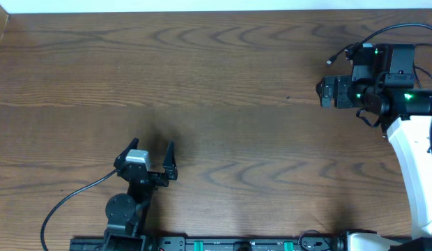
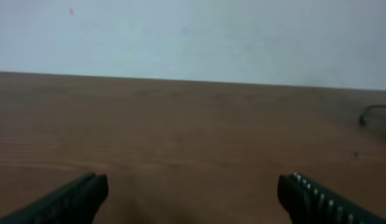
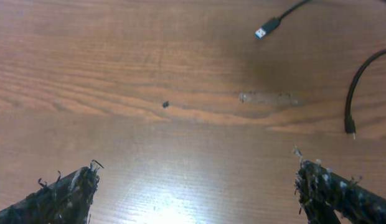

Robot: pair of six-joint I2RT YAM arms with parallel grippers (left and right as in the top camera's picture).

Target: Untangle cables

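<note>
Two black cables show in the right wrist view. One ends in a blue-tipped USB plug (image 3: 266,30) at the top; the other (image 3: 358,81) curves down the right edge to a small plug. From overhead a thin black cable end (image 1: 330,61) lies just left of the right arm. My right gripper (image 3: 196,186) (image 1: 326,92) hangs open above bare wood, apart from both plugs. My left gripper (image 1: 150,155) (image 2: 193,190) stands open well above the table at the front left, with nothing between its fingers. A dark cable bit (image 2: 370,113) shows far to its right.
The wooden table (image 1: 223,104) reaches a white wall at the back. A small dark speck (image 3: 165,104) and a pale smudge (image 3: 268,98) mark the wood below the right gripper. The left arm's own black lead (image 1: 70,202) loops at the front left.
</note>
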